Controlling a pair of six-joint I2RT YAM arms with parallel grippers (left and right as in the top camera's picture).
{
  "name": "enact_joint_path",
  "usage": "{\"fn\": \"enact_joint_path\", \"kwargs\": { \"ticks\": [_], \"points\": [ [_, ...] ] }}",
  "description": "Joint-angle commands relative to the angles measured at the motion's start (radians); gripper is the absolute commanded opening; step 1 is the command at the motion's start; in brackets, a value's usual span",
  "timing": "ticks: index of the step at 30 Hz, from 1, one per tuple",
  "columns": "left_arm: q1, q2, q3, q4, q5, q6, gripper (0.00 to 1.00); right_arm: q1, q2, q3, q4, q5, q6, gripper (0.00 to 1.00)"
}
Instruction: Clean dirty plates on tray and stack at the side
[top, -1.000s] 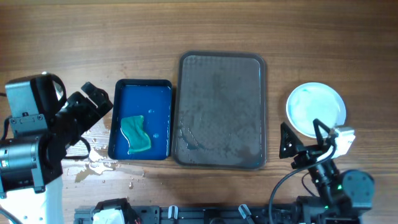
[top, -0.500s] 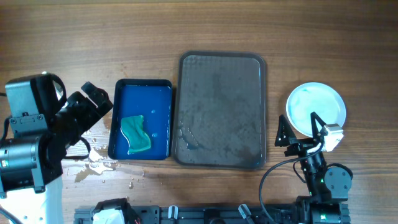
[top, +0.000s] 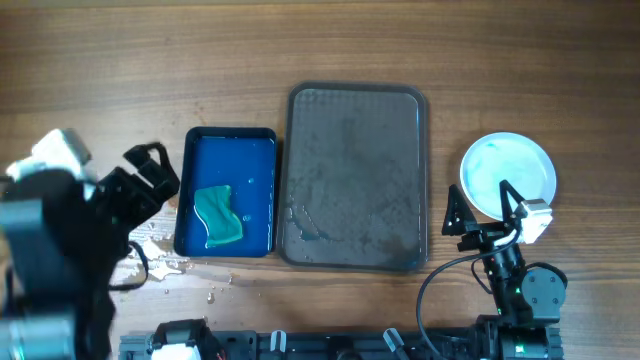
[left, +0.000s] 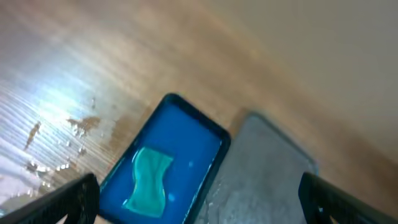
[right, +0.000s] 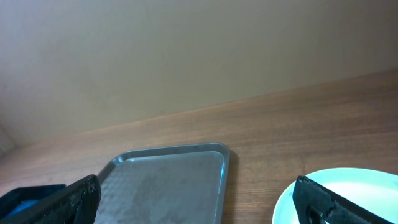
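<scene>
The left arm (top: 108, 203) and right arm (top: 500, 262) are finished mostly in black. A white block (top: 536, 218) is fixed by the right tool (top: 476, 190); a black cable (top: 425, 290) is looped below.

The left arm (top: 45, 240) is swinging and blurring, its white housing lifting higher and further left. The left gripper (top: 158, 170) is rising slightly beside the blue tray (top: 262, 150). The right gripper (top: 480, 196) is sitting a little further left than a second ago.

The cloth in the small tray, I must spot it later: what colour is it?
The cloth is teal green, clearest in the overhead view.
</scene>
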Motion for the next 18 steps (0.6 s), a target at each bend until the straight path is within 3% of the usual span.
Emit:
{"fn": "enact_joint_path", "kwargs": {
  "ticks": [1, 5, 8, 12, 18],
  "points": [
    [-0.007, -0.286, -0.340, 0.297, 0.104, 0.164, 1.00, 0.006, -0.008, -0.003, 0.005, 0.013, 0.005, 1.00],
    [-0.007, -0.668, -0.761, 0.610, 0.229, 0.187, 1.00, 0.006, -0.008, -0.003, 0.005, 0.013, 0.005, 1.00],
    [-0.007, -0.829, -0.989, 0.765, 0.289, 0.185, 1.00, 0.006, -0.008, -0.003, 0.005, 0.014, 0.005, 1.00],
    [-0.026, -0.828, -1.163, 0.948, 0.302, 0.179, 1.00, 0.006, -0.008, -0.003, 0.005, 0.013, 0.005, 1.00],
    [-0.109, -0.828, -1.324, 1.048, 0.294, 0.179, 1.00, 0.006, -0.008, -0.003, 0.005, 0.013, 0.005, 1.00]
  ]
}}
